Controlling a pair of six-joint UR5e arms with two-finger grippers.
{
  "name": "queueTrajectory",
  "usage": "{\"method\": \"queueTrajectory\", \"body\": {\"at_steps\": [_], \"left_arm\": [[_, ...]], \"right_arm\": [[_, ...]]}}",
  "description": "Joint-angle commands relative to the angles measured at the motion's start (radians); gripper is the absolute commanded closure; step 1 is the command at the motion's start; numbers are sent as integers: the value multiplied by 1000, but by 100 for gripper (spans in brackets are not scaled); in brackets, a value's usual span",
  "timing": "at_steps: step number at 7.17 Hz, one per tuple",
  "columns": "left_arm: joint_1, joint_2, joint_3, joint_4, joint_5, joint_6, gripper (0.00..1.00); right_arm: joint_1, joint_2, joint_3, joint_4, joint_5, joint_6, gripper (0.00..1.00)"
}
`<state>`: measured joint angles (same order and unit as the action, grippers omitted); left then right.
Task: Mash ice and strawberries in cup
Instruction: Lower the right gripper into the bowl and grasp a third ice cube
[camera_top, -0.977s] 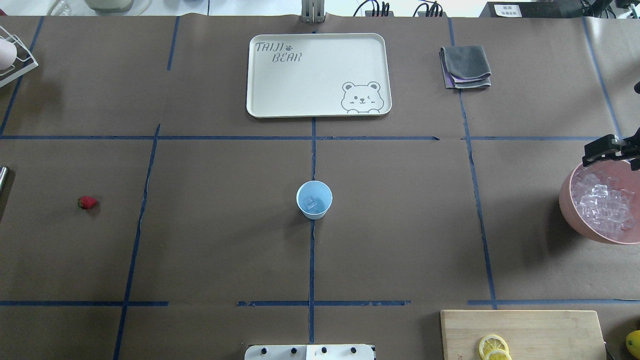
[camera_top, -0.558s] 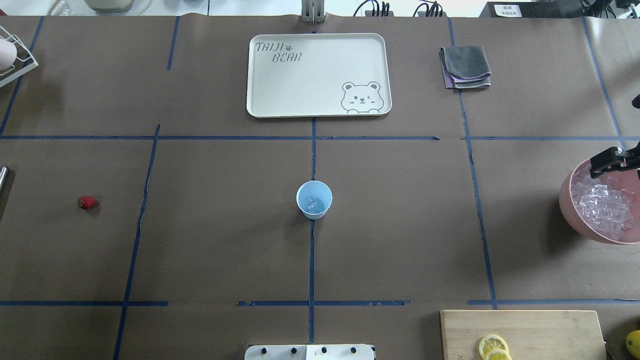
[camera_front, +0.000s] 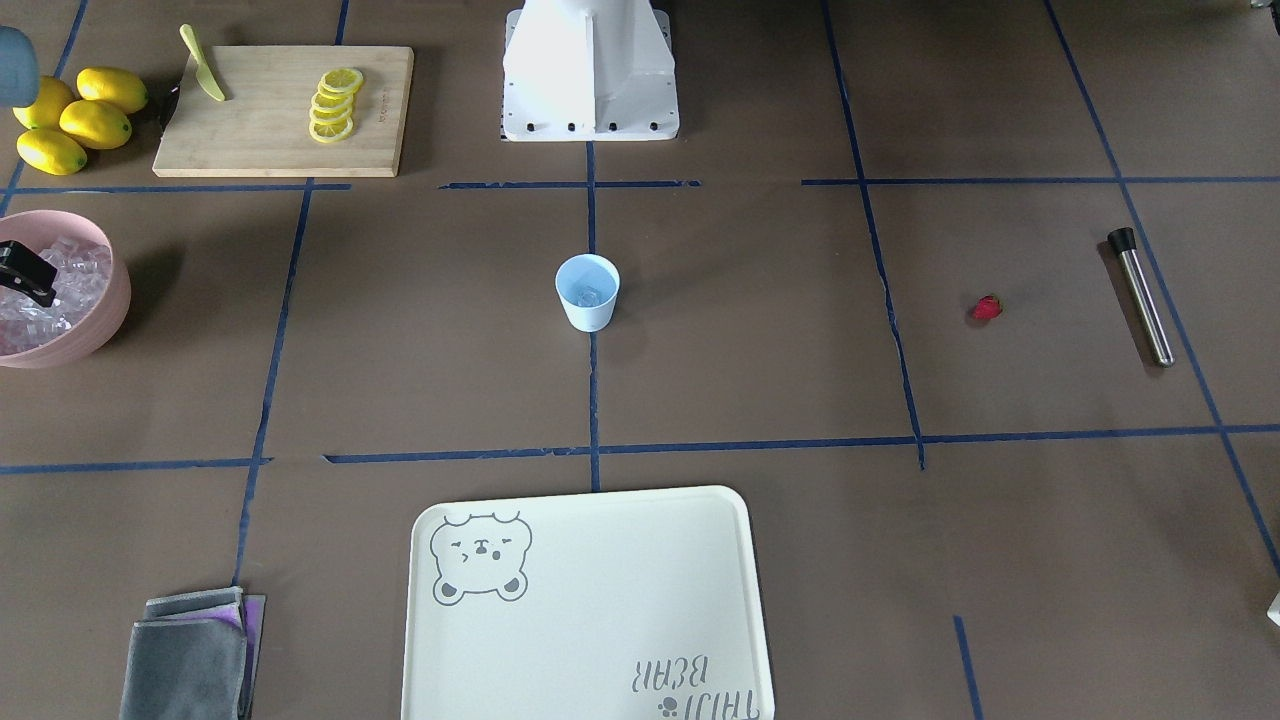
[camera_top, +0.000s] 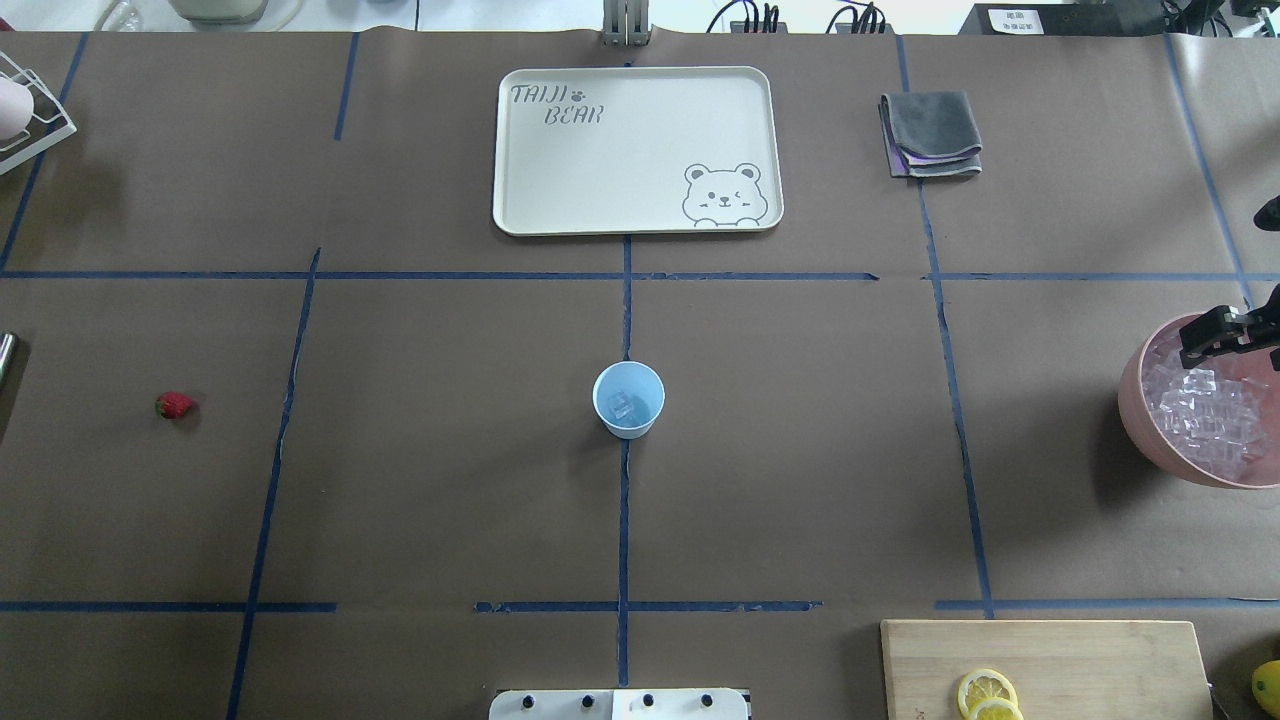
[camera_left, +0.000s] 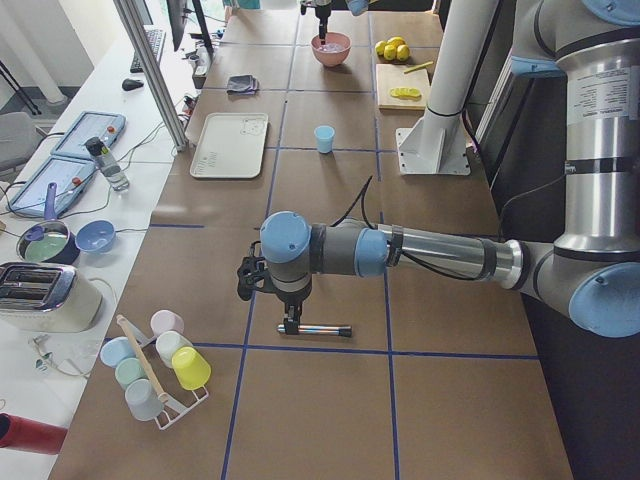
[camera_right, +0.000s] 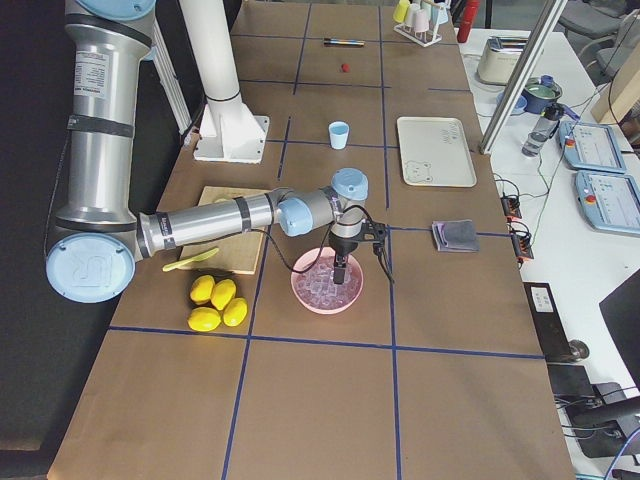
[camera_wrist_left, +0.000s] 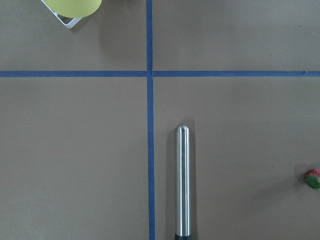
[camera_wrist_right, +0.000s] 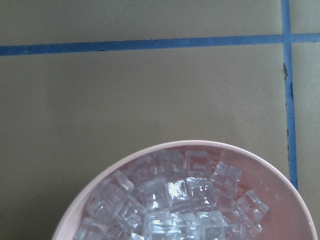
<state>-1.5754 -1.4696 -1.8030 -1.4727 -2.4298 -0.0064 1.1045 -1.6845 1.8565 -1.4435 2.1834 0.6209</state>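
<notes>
Status check, taking the cup (camera_top: 628, 400) as my reference. It stands upright at the centre of the table (camera_top: 450, 480) and holds a little ice (camera_top: 622, 405); I count one cube, possibly two, too small to be sure. The strawberry (camera_top: 175, 405) is not in it: the berry lies on the table well apart from the cup, on the robot's left. Farther out from the cup on that side lies a steel rod (camera_front: 1140, 297) with a black end, which I take to be the masher, untouched. So by my reading the ice is partly loaded, and the berry and all the mashing remain. The pink bowl (camera_top: 1135, 400) with its heap of cubes (camera_top: 1210, 420) sits well apart from the cup on the robot's right. The right claw (camera_top: 1205, 338) hangs over the bowl's far rim, just above the cubes; its jaws are parted, and it has no cube. The left claw (camera_left: 291, 325) shows only in the side view, above the rod; whether its jaws are parted or closed I cannot tell. Against the frame a second ago: the right claw has pulled in from outside the bowl's rim to over the ice. Cup, cube and strawberry are unmoved.
</notes>
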Motion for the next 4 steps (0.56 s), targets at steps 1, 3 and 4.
{"method": "queueTrajectory", "body": {"at_steps": [1,3,4], "left_arm": [[0,0,-1,-1,0,-3,0],[0,0,-7,0,0,-3,0],[0,0,-9,0,0,-3,0]], "right_arm": [[-12,2,-10,0,42,-41,16],[-12,0,-14,0,46,-67,20],[-12,0,-20,0,46,-69,25]]}}
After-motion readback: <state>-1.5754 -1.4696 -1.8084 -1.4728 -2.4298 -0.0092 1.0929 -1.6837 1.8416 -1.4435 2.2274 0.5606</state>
